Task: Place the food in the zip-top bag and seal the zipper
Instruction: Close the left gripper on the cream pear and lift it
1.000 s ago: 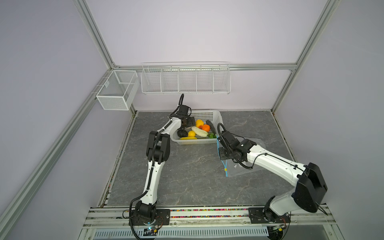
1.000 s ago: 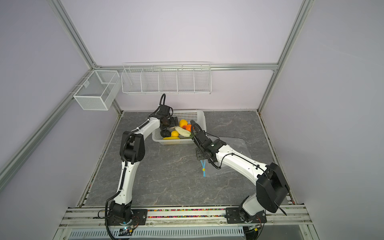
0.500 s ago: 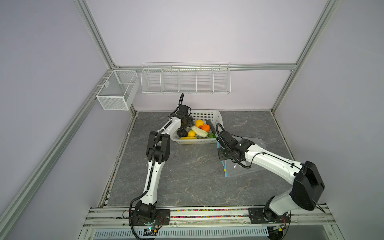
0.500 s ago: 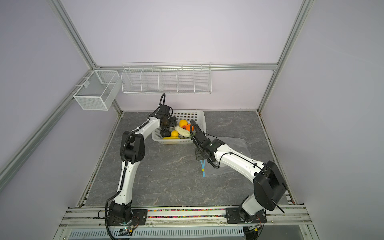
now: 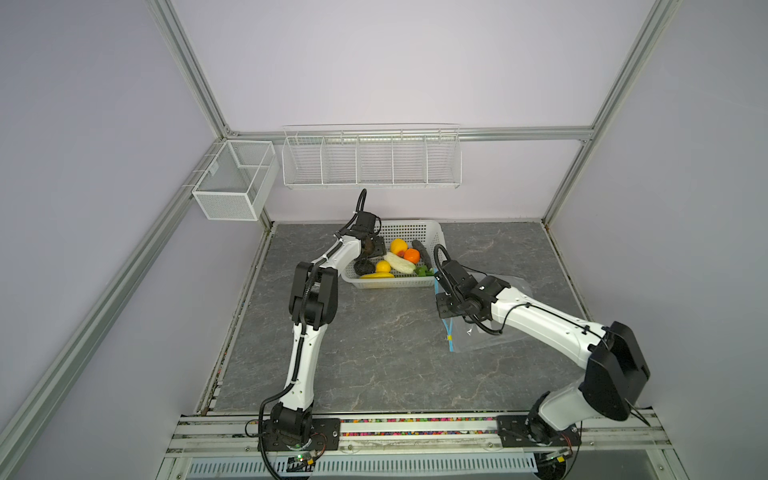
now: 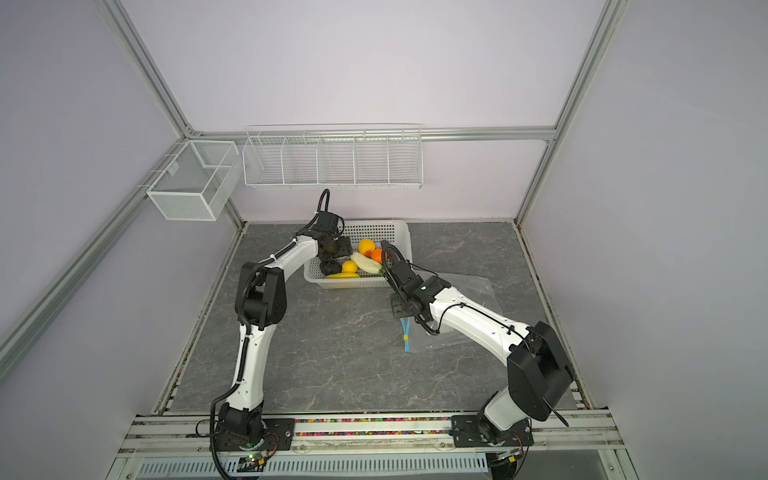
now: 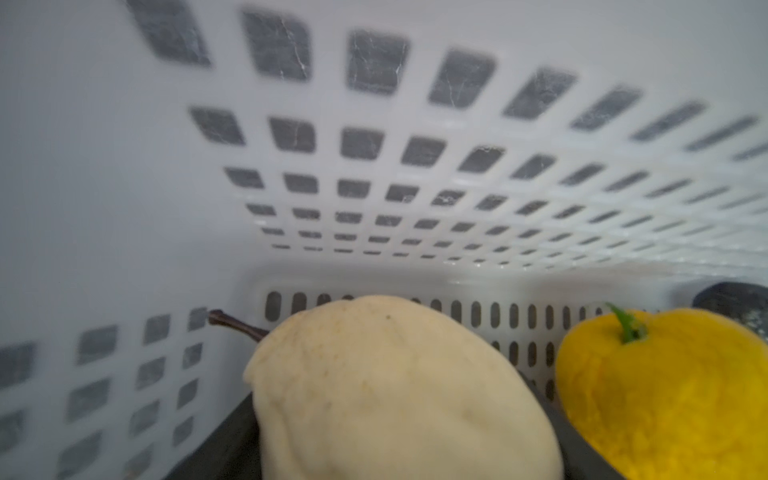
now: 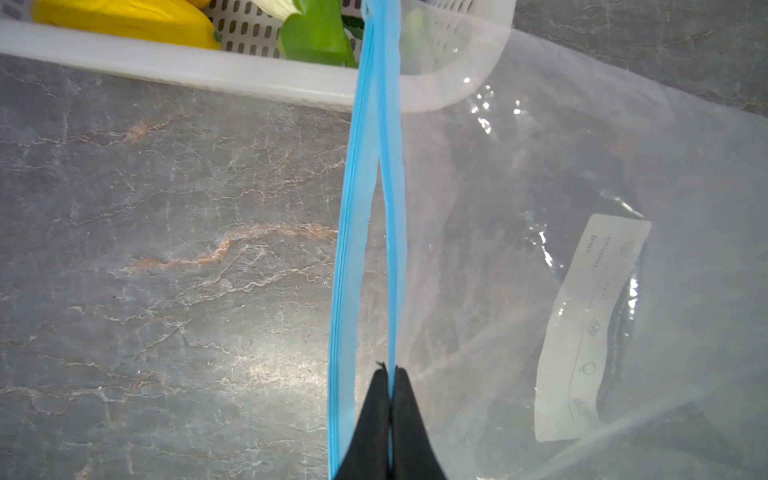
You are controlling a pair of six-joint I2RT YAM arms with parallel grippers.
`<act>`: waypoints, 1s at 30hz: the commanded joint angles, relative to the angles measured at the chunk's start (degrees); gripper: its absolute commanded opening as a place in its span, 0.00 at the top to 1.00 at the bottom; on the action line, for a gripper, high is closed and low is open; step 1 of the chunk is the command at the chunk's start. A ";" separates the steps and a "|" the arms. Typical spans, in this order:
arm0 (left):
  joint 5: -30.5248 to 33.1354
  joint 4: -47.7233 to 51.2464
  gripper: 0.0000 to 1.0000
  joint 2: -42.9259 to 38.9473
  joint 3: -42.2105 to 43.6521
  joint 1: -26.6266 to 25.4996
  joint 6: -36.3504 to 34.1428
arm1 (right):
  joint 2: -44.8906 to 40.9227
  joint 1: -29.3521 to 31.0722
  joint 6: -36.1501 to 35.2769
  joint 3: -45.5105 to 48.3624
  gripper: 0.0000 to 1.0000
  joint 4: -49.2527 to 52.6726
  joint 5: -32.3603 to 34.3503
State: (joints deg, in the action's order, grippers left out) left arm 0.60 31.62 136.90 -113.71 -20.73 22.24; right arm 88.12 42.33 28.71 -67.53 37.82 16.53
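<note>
At the white basket: pear gripped, bag mouth pinched

Around the white perforated basket [image 5: 415,282] [image 6: 353,283], two wall fixtures are recorded. One wire rack [image 5: 372,160] of five compartments is mounted above and behind it. One mesh box [image 5: 232,183] of two compartments is hung right next to it, on the left arm's side.

One end of the basket is obscured in both top views by the left gripper [image 5: 371,248] [image 6: 332,248], which is lowered inside it. The zip-top bag [image 5: 473,338] [image 6: 478,286] [image 8: 582,166] is laid on the grey table [image 5: 374,365] just beside the basket's other end. Its middle is covered by the right arm.

Food counted in the basket:
- **Yellow, three:** round yellow fruit [image 5: 398,245] [image 7: 665,395], small yellow fruit [image 5: 382,266], long yellow piece [image 5: 376,275].
- **Other pieces, one each:** orange fruit [image 5: 411,255], white gourd [image 5: 399,262], black piece [image 5: 365,268], dark long piece [image 5: 422,249], leafy green piece [image 5: 424,272].
- **Ninth piece:** beige pear [image 7: 386,386], grasped between the left gripper's dark fingers [image 7: 220,449], which are pressed to both its flanks.

The right gripper [image 8: 390,374] is clenched on one lip of the zipper [image 8: 394,208] [image 5: 448,330]. The other lip is held slightly apart from it, so the mouth is parted. One yellow slider tab [image 5: 450,338] is seen at the strip's end farther from the basket. One white label [image 8: 590,324] is fixed to the bag. The basket's near corner and the table's veining are seen through the film.
</note>
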 commanded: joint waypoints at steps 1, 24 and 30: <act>-0.66 -1.78 0.44 -5.36 3.86 -0.47 0.56 | -1.19 -0.91 0.91 -0.59 0.94 -1.51 -1.61; -7.96 -6.04 0.48 -21.90 18.43 -1.49 3.98 | -2.65 -2.24 -0.33 -1.38 0.94 -4.26 -6.30; -14.95 -10.46 0.49 -29.52 26.34 -2.26 6.27 | -2.68 -3.36 -0.76 -1.47 0.94 -5.47 -9.76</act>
State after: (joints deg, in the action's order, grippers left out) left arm -9.54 24.64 110.78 -89.56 -22.28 26.59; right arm 86.67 39.75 28.47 -67.94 33.80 9.39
